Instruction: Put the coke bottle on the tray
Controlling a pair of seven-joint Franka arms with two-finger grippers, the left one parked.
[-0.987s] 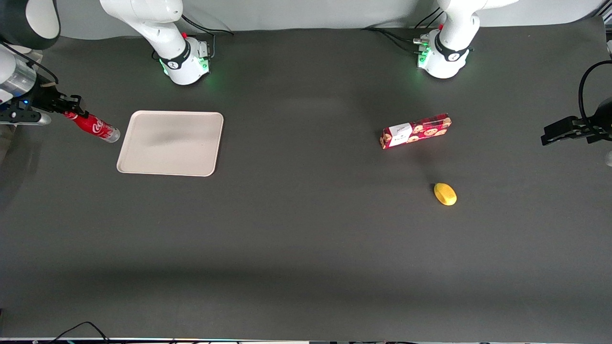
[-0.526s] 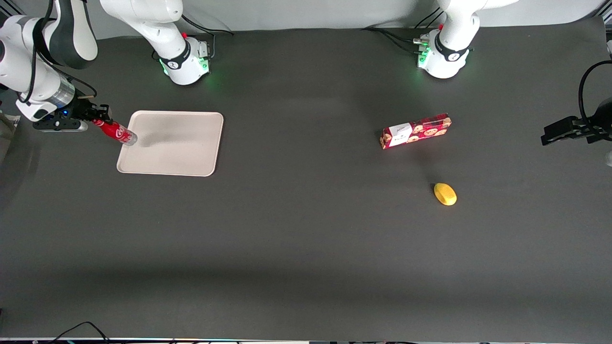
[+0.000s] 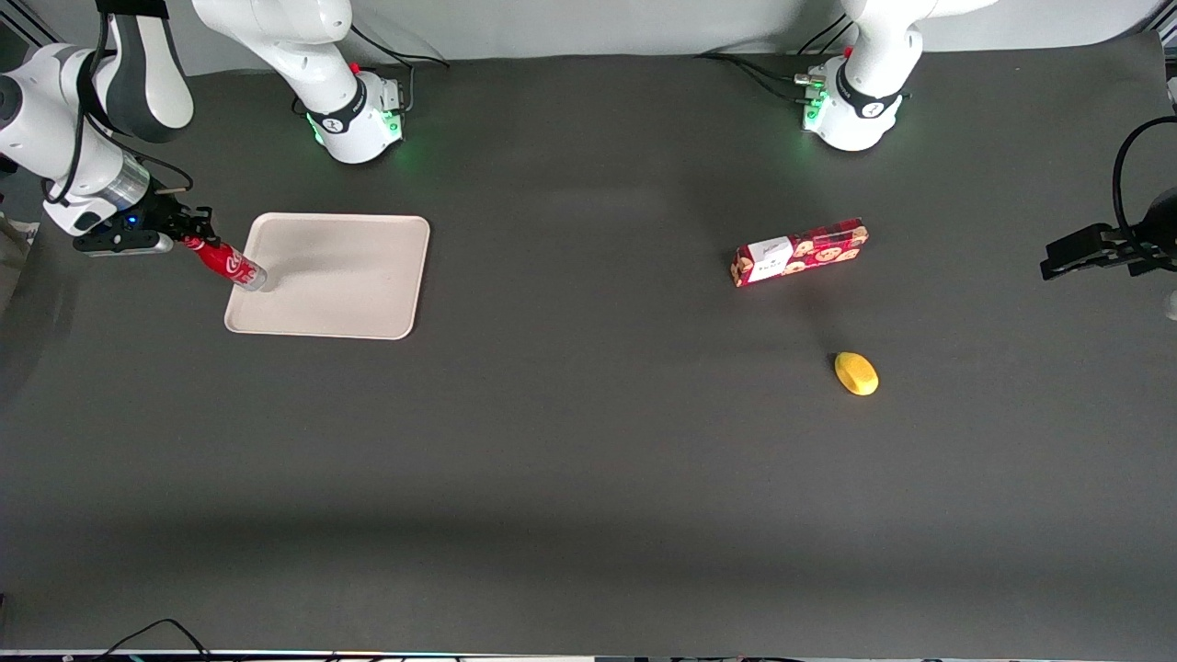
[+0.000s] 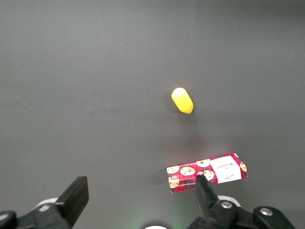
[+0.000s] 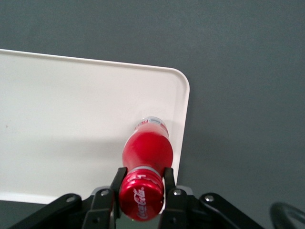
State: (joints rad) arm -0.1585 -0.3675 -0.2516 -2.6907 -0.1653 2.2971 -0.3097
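Observation:
My right gripper (image 3: 190, 239) (image 5: 142, 183) is shut on the neck of the coke bottle (image 3: 226, 261) (image 5: 147, 151), a slim red bottle with a red cap and white script. The bottle hangs about upright, its silvery base over the edge of the beige tray (image 3: 349, 294) (image 5: 57, 124) that lies toward the working arm's end of the table. The fingers (image 5: 117, 179) press on both sides just under the cap. I cannot tell whether the base touches the tray.
A long red cookie box (image 3: 798, 252) (image 4: 207, 172) lies toward the parked arm's end of the table. A yellow lemon-like object (image 3: 856, 373) (image 4: 182, 100) sits nearer the front camera than the box. The arm bases (image 3: 354, 115) stand at the table's back edge.
The gripper has carried the bottle from beside the tray to over the tray's edge and lowered it, with the bottle now standing steeper.

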